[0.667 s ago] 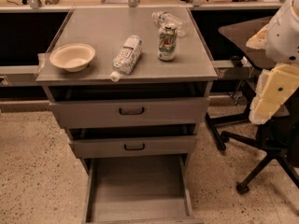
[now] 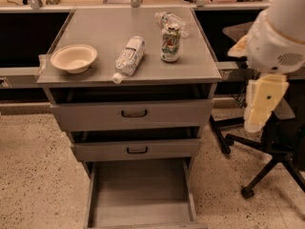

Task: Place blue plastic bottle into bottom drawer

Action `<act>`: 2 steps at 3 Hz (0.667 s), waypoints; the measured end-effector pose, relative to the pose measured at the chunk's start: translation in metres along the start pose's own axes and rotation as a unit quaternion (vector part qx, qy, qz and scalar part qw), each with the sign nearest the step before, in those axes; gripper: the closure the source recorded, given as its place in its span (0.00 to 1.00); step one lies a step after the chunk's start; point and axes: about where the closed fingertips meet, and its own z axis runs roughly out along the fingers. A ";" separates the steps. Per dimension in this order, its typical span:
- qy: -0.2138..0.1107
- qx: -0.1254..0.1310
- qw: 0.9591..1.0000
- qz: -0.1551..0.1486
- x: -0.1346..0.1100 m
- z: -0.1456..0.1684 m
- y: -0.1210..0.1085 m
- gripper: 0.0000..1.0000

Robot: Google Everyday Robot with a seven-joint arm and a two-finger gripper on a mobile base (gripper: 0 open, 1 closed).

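Observation:
The blue plastic bottle point(image 2: 128, 56), clear with a white cap and a white printed label, lies on its side on the grey cabinet top point(image 2: 119, 23), cap toward the front edge. The bottom drawer point(image 2: 140, 190) is pulled out and its flat grey tray holds nothing. My gripper point(image 2: 261, 104), cream-coloured, hangs pointing down at the right of the cabinet, beside the top drawer's level. It is well apart from the bottle and holds nothing that I can see.
A cream bowl point(image 2: 74, 57) sits at the front left of the top. A green-and-white soda can point(image 2: 170, 43) stands to the right of the bottle, with a small clear bottle point(image 2: 172, 21) lying behind it. Two upper drawers point(image 2: 133, 114) stand slightly ajar. A black office chair point(image 2: 267, 151) is at the right.
My arm and gripper have shifted a little to the left, toward the cabinet. The things on the top have not moved.

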 end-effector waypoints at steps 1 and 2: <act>0.010 -0.055 0.986 -0.160 -0.049 0.044 0.032 0.00; 0.012 -0.070 0.976 -0.206 -0.051 0.057 0.044 0.00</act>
